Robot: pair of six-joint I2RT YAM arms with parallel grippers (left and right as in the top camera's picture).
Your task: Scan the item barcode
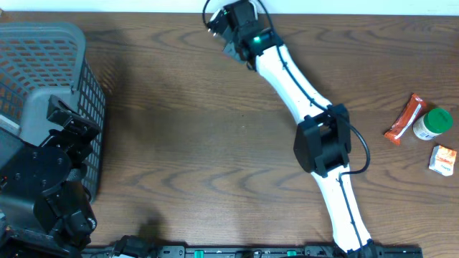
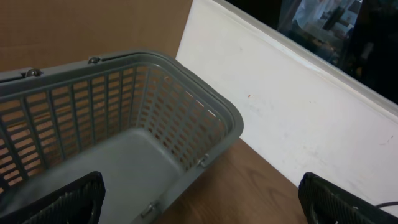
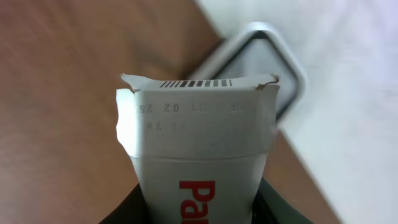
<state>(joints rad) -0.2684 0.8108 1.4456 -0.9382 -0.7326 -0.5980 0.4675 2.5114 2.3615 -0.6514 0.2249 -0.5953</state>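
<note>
Carton [image 3: 199,155], white with red lettering and a barcode [image 3: 196,83] on its top flap, sits clenched in the right gripper [image 3: 199,208] at top centre of the overhead view; left gripper [image 2: 205,202] hangs released over the grey basket [image 2: 155,74].

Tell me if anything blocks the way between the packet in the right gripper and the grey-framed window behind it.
Nothing visible does. The right gripper holds the white packet, whose barcode end sits just before the grey-framed window with no object between.
</note>
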